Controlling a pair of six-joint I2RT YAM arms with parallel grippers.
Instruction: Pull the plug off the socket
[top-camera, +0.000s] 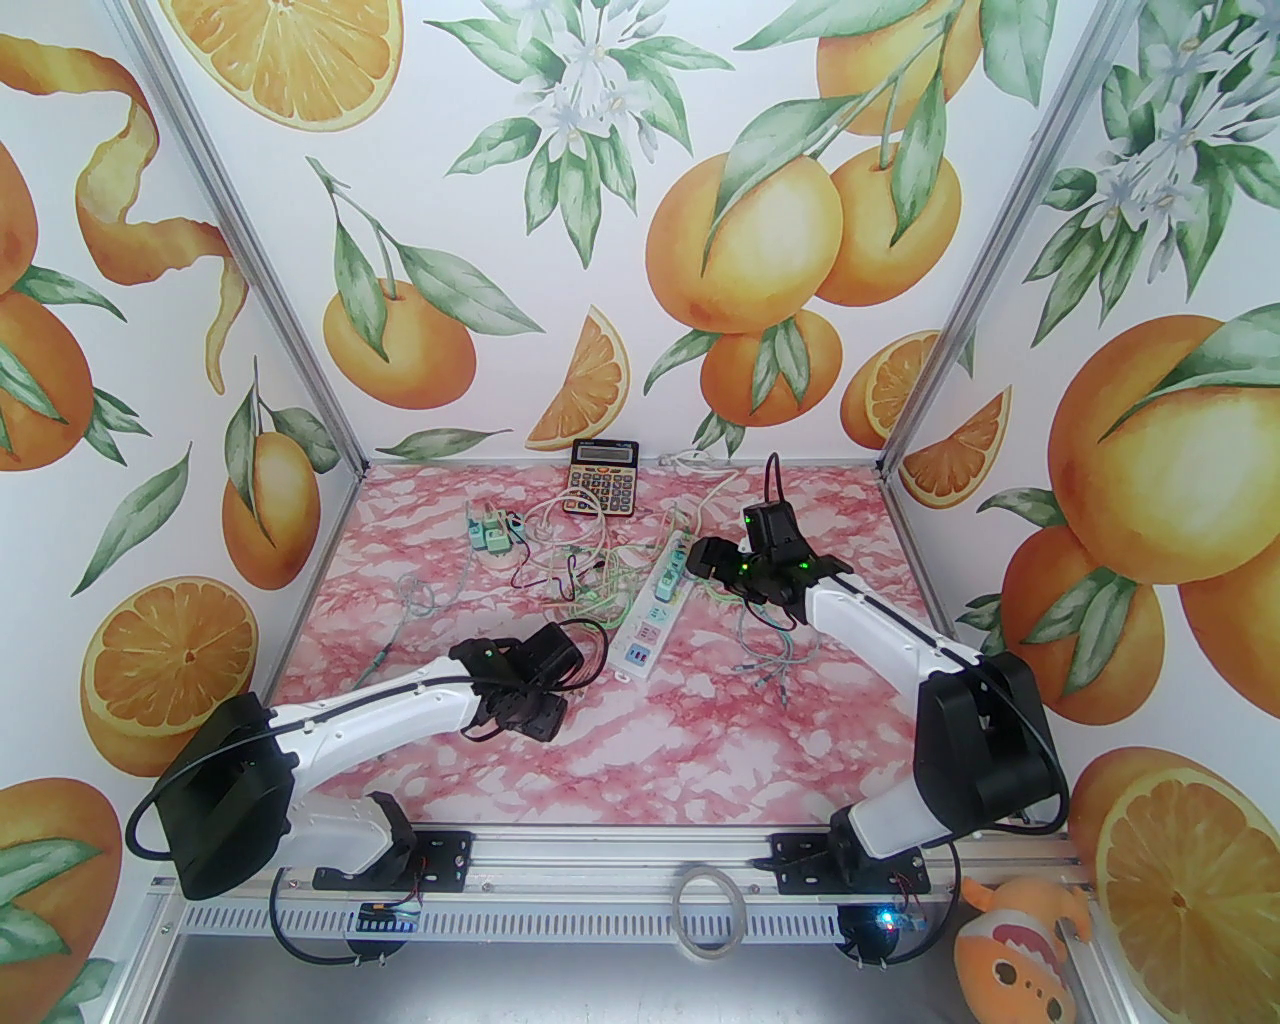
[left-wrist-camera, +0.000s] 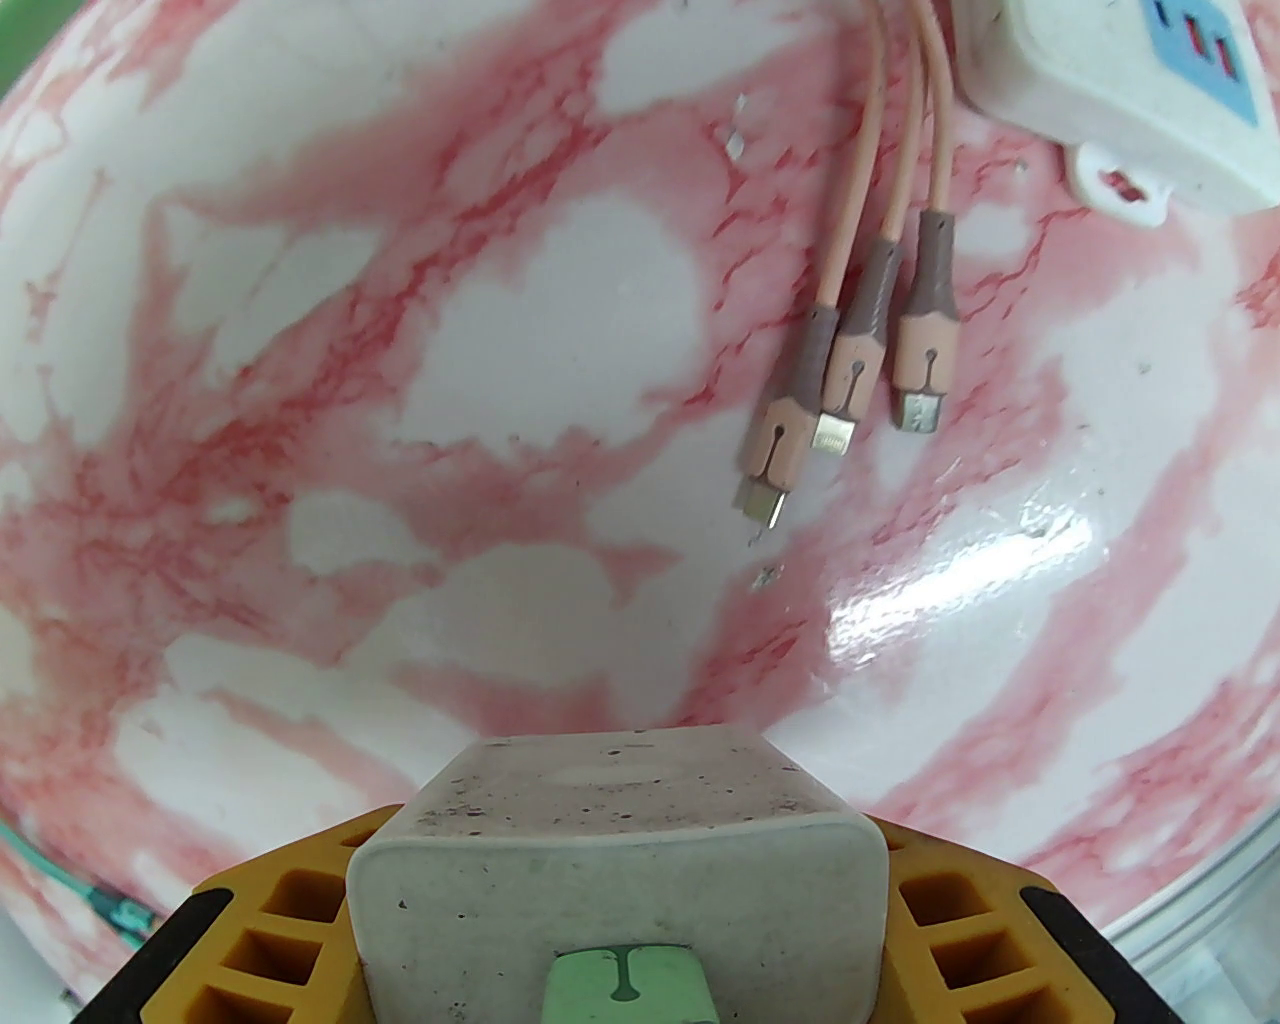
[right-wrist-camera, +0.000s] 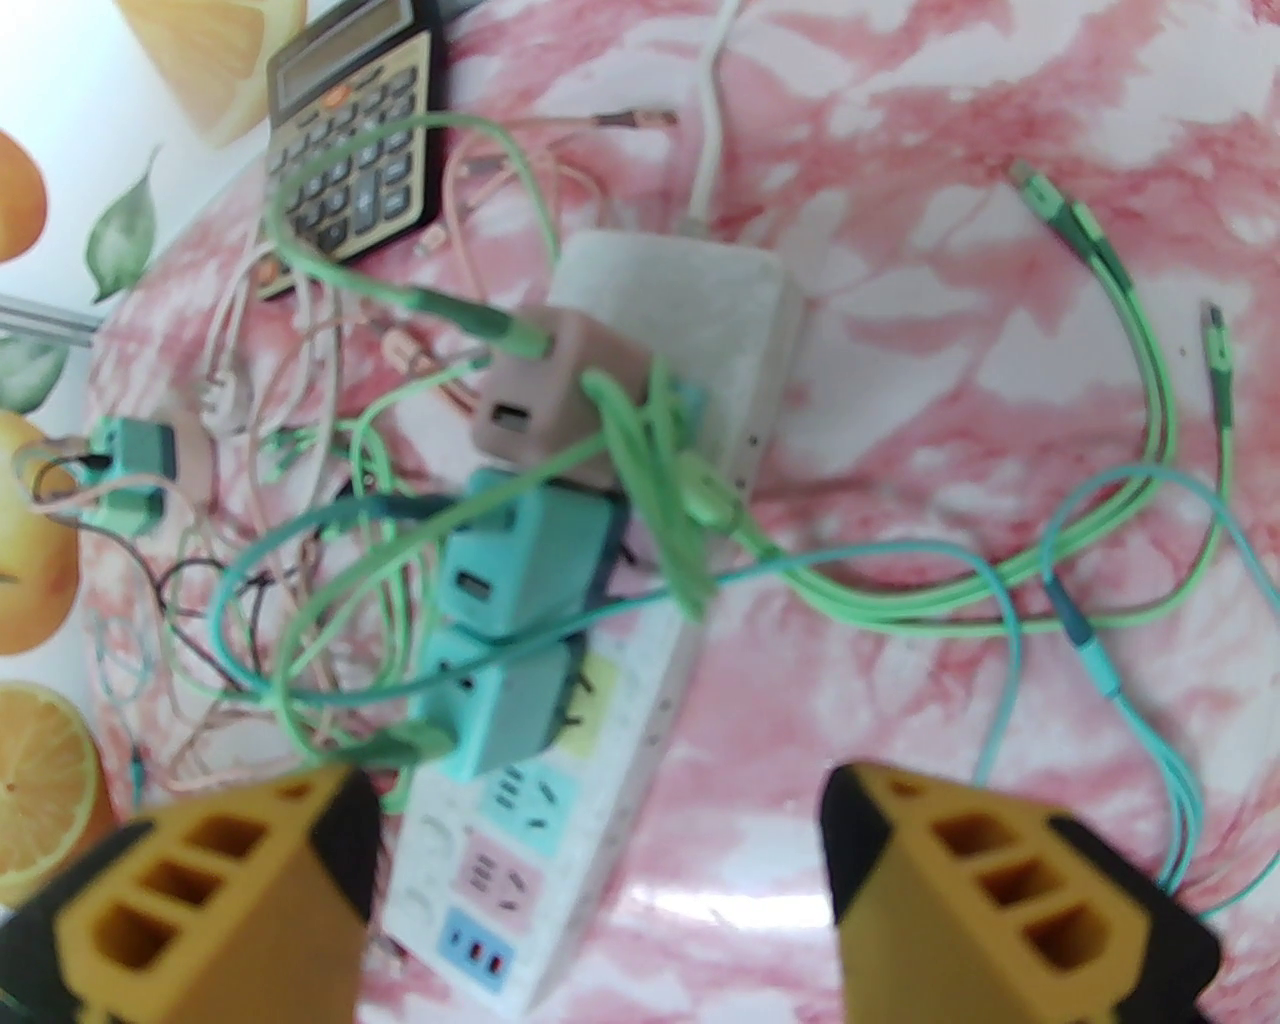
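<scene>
Right wrist view: your right gripper (right-wrist-camera: 600, 800) hangs above the power strip (right-wrist-camera: 560, 880), fingers apart and empty. The strip's long axis runs near to far. The teal plug (right-wrist-camera: 520, 570) sits on it, ahead and left of the finger gap. This arm is nearer, with its wrist pitched down. Your left gripper (left-wrist-camera: 620, 880) is clamped on a white adapter (left-wrist-camera: 620, 800), off the strip's near end.

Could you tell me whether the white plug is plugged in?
Out: left gripper holds the white plug apart from the power strip.
</scene>
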